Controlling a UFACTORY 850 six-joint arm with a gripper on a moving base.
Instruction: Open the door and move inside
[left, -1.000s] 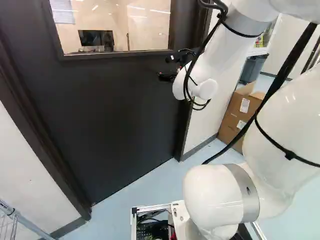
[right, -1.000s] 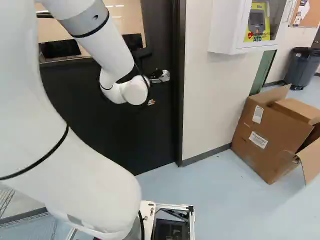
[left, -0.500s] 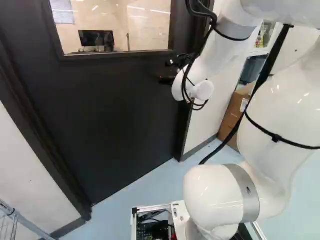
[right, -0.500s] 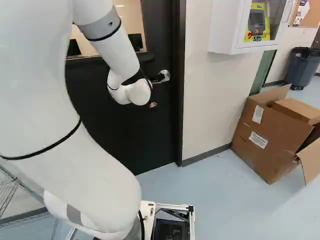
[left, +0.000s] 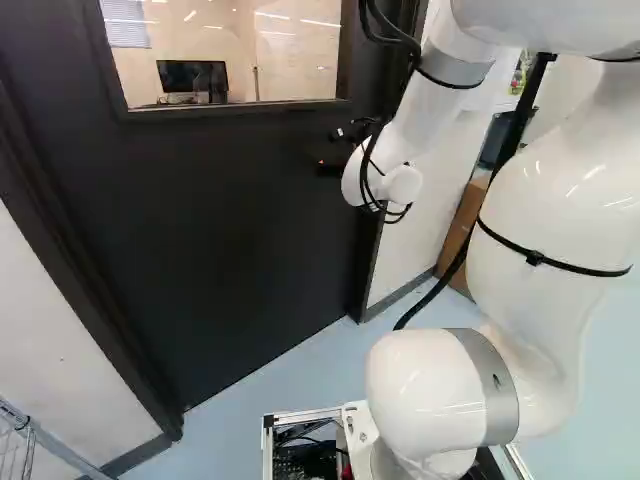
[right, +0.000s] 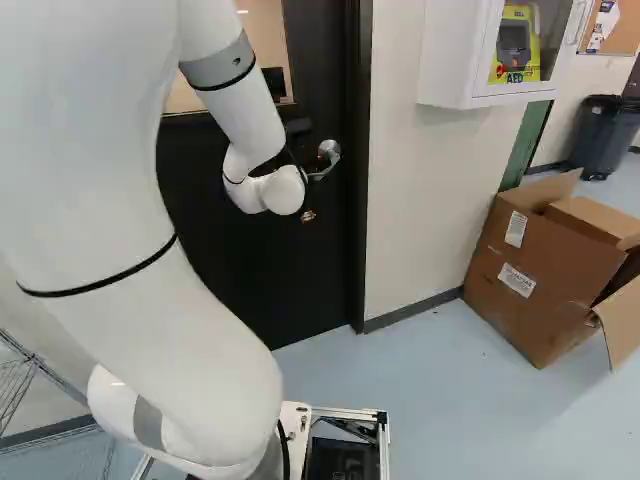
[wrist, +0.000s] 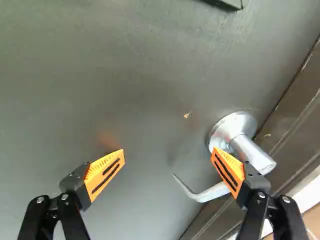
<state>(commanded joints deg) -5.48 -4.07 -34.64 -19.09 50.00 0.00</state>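
Dark door is filling the background; before it, the gripper is keeping its jaws spread, grasping nothing. At three to four o'clock from their gap, the silver lever is passing behind one finger (whether they're touching, I can't tell). Good technique is probably meaning shifting that way, centring the lever, then closing before turning. Beyond, around three, the frame is standing.

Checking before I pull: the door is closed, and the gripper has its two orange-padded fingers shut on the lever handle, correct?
Not quite: the gripper is open. The wrist view shows its two orange-padded fingers wide apart, with the lever handle passing behind one of them, not clamped. The door is closed, as you say.
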